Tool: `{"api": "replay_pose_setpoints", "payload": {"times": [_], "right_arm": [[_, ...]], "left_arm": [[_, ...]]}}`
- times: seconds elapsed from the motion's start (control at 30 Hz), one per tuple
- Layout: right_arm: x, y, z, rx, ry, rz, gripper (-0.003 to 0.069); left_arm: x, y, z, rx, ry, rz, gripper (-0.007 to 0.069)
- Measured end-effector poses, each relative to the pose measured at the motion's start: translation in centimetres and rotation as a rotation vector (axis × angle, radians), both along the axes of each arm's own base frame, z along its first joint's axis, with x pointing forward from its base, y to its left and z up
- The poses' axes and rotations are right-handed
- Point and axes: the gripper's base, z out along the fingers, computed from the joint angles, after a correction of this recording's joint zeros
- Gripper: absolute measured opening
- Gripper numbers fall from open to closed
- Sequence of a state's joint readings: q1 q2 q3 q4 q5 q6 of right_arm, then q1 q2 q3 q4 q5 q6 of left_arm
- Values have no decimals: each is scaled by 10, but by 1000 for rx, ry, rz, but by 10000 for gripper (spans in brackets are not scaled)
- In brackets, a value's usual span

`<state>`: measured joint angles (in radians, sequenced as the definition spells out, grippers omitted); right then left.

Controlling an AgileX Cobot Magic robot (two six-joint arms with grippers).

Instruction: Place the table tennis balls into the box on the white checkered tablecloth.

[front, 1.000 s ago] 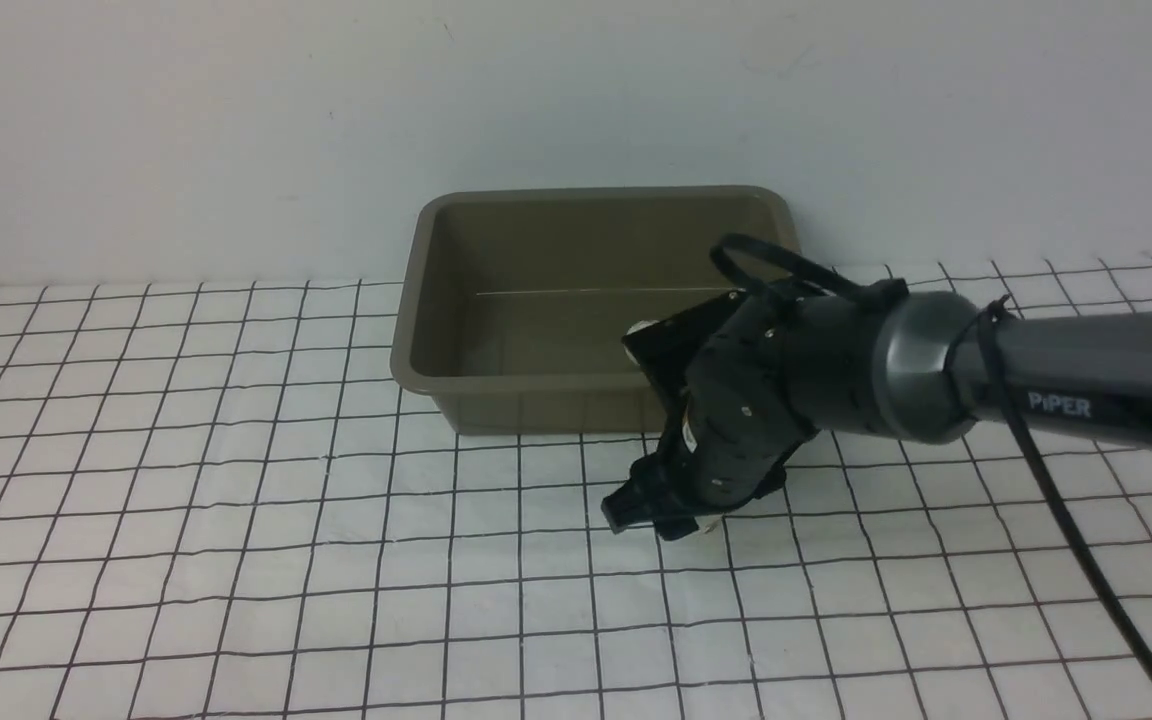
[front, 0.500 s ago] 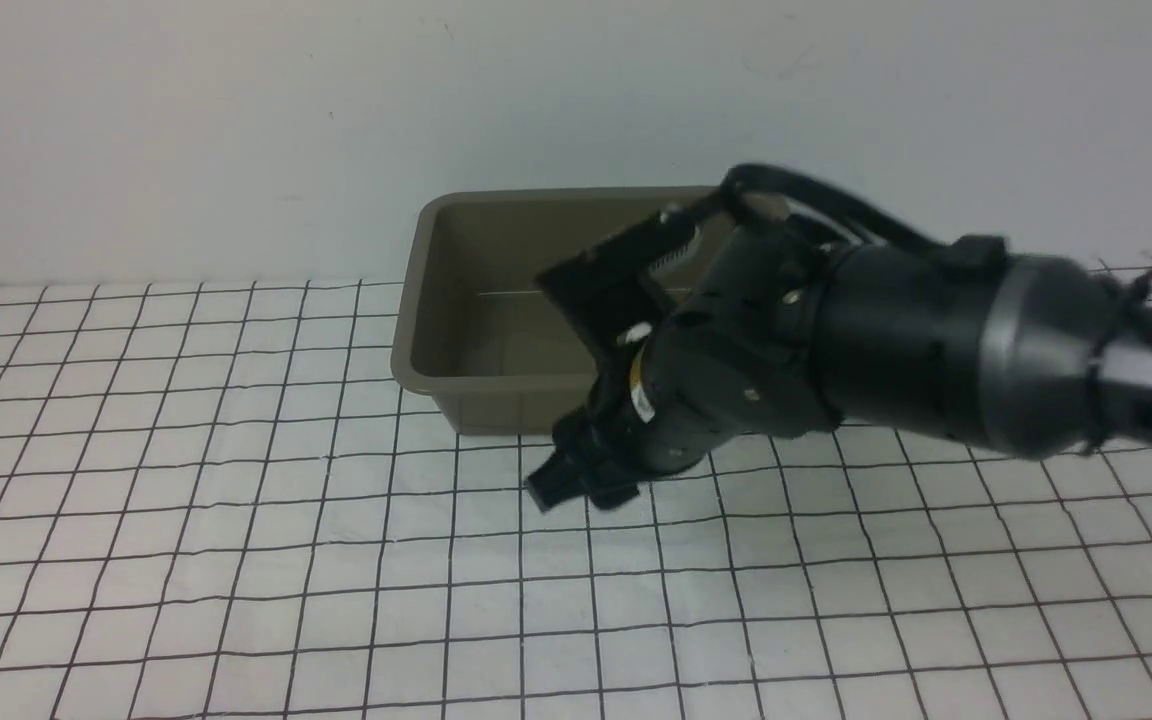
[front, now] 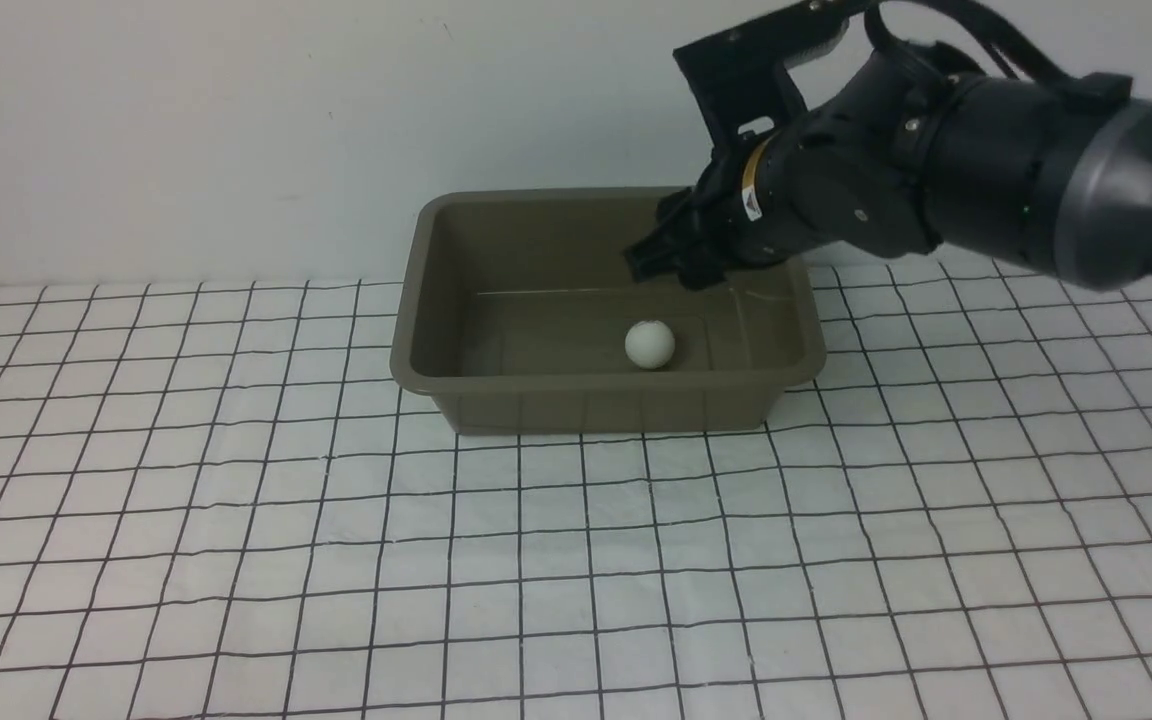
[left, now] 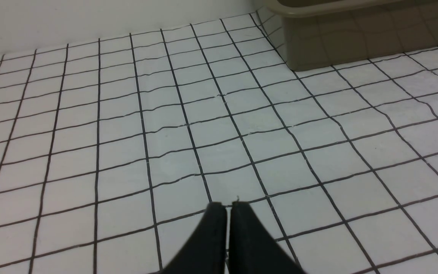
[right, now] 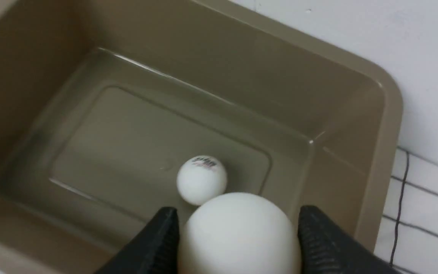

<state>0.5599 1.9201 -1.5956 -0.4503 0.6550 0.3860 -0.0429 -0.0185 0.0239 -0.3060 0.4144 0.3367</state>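
Gripper of right arm (right: 237,217) holds a matte white ball (right: 238,238) over the olive-brown plastic tub (right: 390,114); release low, beside the marked ball (right: 201,180).

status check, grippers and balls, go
Right gripper shut on one ball, above the box. Left gripper shut, empty. Other ball lies in the box. Nothing in the way.

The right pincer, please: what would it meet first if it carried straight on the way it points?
Probably the box floor, close beside the loose ball; the right pincer, gripping the second ball, aims down into the box. Depth is unclear.
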Motion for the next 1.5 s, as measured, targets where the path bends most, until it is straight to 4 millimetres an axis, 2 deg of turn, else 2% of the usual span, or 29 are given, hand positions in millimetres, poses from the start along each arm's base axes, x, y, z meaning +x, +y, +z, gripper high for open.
{"api": "replay_pose_setpoints", "payload": {"times": [0.13, 0.2, 0.4, 0.83, 0.93, 1.03, 1.27, 1.4, 1.43, 1.47, 1.5], "right_arm": [[18, 2, -20, -40, 11, 16, 361], [27, 6, -37, -48, 21, 25, 361], [36, 12, -66, -77, 28, 61, 361], [42, 17, -80, -73, 7, 96, 374], [42, 18, -80, -73, 3, 97, 397], [43, 17, -80, -74, 2, 93, 454], [40, 12, -80, -113, 37, 66, 465], [36, 5, -60, -163, 9, 56, 412], [31, -1, -32, -175, -38, 46, 329], [28, -4, -22, -178, -51, 39, 287], [27, -4, -18, -176, -58, 39, 276]], "left_arm": [[0, 0, 0, 0, 0, 0, -4], [0, 0, 0, 0, 0, 0, -4], [0, 0, 0, 0, 0, 0, -4], [0, 0, 0, 0, 0, 0, -4], [0, 0, 0, 0, 0, 0, -4], [0, 0, 0, 0, 0, 0, -4], [0, 0, 0, 0, 0, 0, -4], [0, 0, 0, 0, 0, 0, -4], [0, 0, 0, 0, 0, 0, -4], [0, 0, 0, 0, 0, 0, -4], [0, 0, 0, 0, 0, 0, -4]]}}
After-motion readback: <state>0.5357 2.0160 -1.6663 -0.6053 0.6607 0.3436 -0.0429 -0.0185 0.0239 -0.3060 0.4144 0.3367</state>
